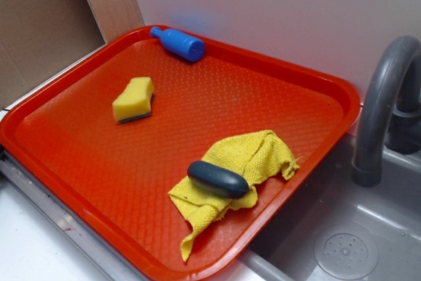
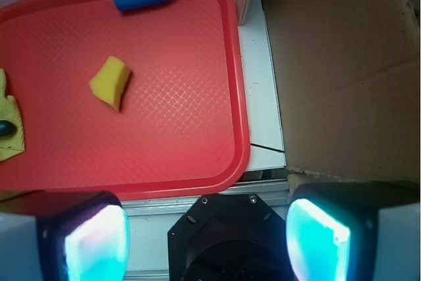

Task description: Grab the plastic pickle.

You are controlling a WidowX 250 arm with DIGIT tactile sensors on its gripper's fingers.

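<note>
- So, the plastic pickle point(image 1: 218, 179) lies on the yellow cloth point(image 1: 253, 157), at about 5 o'clock of the red tray point(image 1: 125, 169) in the exterior view, near the tray edge on the sink point(image 1: 342, 241) side.
- Its long axis runs approx. from 10 to 4 o'clock in that view; both rounded ends are free, nothing leans on it.
- In the wrist view only one dark end shows point(image 2: 6, 127), at 9 o'clock of the frame, on the cloth point(image 2: 9, 120); the rest is cut off.
- The gripper point(image 2: 207, 238) is at the bottom of the wrist view, outside the tray point(image 2: 240, 97), well apart from the pickle. Its fingers point(image 2: 95, 241) are spread wide and nothing is between them.
- Handling, my judgement: hollow plastic, so prob. light and stiff; it should not deform under the pads. The surface looks smooth and a bit glossy, so it may be slippery, and the round shape can roll or squirt out if pinched near an end.
- Best hold, I think: across the short width, at the middle of the length, jaws set at right angle to the long axis.
- Risk: the soft, wrinkled cloth under it can be caught w/ the pickle or let it shift.
- The sponge point(image 1: 134, 99) and the blue bottle point(image 1: 179, 43) are well apart, towards 11–12 o'clock; no obstacle.
</note>
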